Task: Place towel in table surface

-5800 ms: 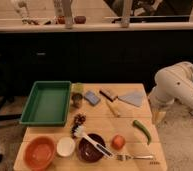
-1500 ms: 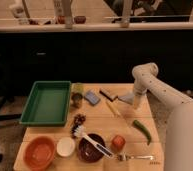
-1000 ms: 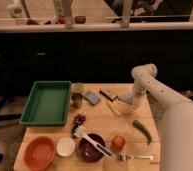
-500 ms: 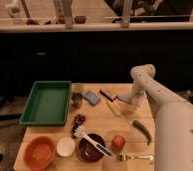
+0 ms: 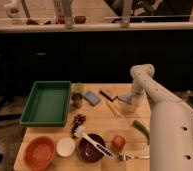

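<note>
The grey-blue towel [image 5: 124, 99] lies on the light wooden table surface [image 5: 102, 120] at its far right, mostly covered by my gripper [image 5: 130, 103]. The gripper points straight down and sits right on or just above the cloth. My white arm rises from the lower right, bends at an elbow above the table's back edge, and drops to the towel. Only the cloth's left edge shows beside the gripper.
A green tray [image 5: 47, 102] lies at the left, with a dark can [image 5: 77, 98] and a blue block [image 5: 92, 97] beside it. Knives [image 5: 110, 101] lie just left of the towel. In front are a green pepper [image 5: 141, 129], a red fruit [image 5: 118, 142], a dark bowl with a brush [image 5: 90, 148], a white cup [image 5: 66, 146] and an orange bowl [image 5: 39, 152].
The gripper has come in from the right and lowered onto the towel. Over the last second the arm leaned further in, its forearm now filling the lower right.
</note>
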`<state>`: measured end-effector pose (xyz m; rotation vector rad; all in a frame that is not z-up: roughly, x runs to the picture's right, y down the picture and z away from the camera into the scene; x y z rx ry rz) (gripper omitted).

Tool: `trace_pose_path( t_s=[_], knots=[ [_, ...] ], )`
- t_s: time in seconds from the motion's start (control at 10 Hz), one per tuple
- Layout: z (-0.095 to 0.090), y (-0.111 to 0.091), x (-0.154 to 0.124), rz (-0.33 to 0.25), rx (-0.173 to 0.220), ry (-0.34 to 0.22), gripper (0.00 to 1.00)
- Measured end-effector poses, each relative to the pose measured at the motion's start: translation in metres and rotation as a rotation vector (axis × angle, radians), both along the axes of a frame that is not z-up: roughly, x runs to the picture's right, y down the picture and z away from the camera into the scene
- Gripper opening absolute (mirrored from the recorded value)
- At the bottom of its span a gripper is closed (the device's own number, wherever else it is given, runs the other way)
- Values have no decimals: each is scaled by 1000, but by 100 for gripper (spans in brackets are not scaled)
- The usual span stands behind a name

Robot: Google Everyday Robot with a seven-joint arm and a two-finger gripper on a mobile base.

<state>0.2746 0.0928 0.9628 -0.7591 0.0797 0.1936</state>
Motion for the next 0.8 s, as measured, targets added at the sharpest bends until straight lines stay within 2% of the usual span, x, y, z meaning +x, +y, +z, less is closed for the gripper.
trace_pose_path(
  t_s=[0.6, 0.8],
  knots=[
    [-5, -4, -1, -12, -14, -37, 3],
    [-9, -7, 0, -14, -10, -43, 0]
  ],
)
